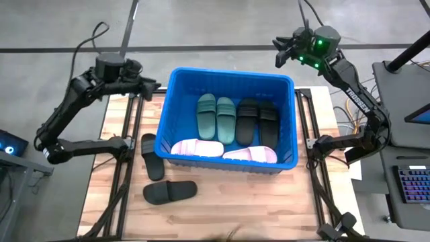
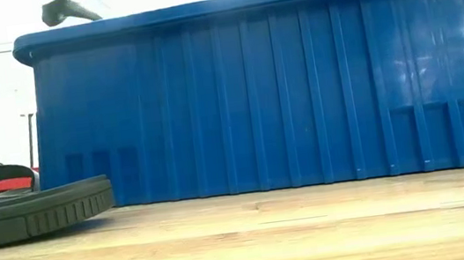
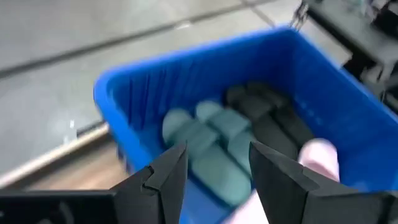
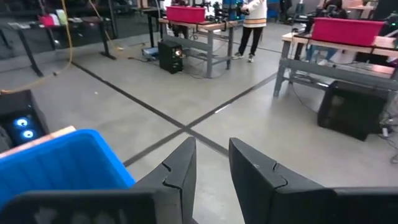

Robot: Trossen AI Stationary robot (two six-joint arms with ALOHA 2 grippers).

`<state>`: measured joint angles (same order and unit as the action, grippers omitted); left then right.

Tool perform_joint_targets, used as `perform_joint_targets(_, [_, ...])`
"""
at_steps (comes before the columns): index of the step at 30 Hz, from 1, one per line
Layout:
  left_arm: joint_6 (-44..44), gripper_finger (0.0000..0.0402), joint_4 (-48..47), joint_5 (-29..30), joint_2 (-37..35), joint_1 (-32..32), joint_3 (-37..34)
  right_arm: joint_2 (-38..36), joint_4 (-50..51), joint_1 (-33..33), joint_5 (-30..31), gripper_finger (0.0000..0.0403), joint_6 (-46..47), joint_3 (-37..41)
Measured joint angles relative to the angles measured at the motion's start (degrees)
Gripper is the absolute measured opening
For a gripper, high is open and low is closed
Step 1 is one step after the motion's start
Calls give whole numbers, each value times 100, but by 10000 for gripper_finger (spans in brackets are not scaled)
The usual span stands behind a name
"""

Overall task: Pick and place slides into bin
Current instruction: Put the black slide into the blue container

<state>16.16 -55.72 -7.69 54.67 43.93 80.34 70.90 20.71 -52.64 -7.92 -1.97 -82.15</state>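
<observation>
The blue bin (image 1: 176, 107) stands on the table. Inside lie two dark green slides (image 1: 216, 117), two black slides (image 1: 258, 119) and two pale pink slides (image 1: 222, 150). Two more black slides lie on the table left of the bin, one (image 1: 152, 155) beside its near left corner, one (image 1: 170, 192) nearer the front edge. My left gripper (image 1: 153, 86) is open and empty, raised beside the bin's far left corner; its wrist view looks down on the green slides (image 3: 211, 143). My right gripper (image 1: 282, 50) is open and empty, raised beyond the bin's far right corner.
The bin's wall (image 2: 264, 99) fills the low view, with a black slide's sole (image 2: 30, 217) at its left. Bare wooden tabletop (image 1: 222, 208) lies in front of the bin. Beyond the table stand work benches with pink tubs (image 4: 345, 28) and a person (image 4: 252, 25).
</observation>
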Motion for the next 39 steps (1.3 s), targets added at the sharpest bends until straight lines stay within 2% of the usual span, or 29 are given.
perform_joint_targets(7, [-182,157,-1054,-71,-171,-1,-2,-23,1,104,-7,107,261,0])
perform_joint_targets(13, [-158,157,-1790,-784,-327,-25,1,-23,9,200,-22,114,817,0])
perform_joint_targets(24, [2,157,-3486,-941,-738,-58,35,-25,55,401,0,102,604,4])
perform_joint_targets(27, [203,157,-3327,-1085,-956,-90,-126,-25,54,400,4,99,600,4])
perform_joint_targets(31, [158,157,-3434,-822,-1103,-90,-143,-25,55,402,2,94,613,7])
perform_joint_targets(39, [219,157,-1987,-1018,-1310,-90,-155,-23,64,402,2,95,647,7])
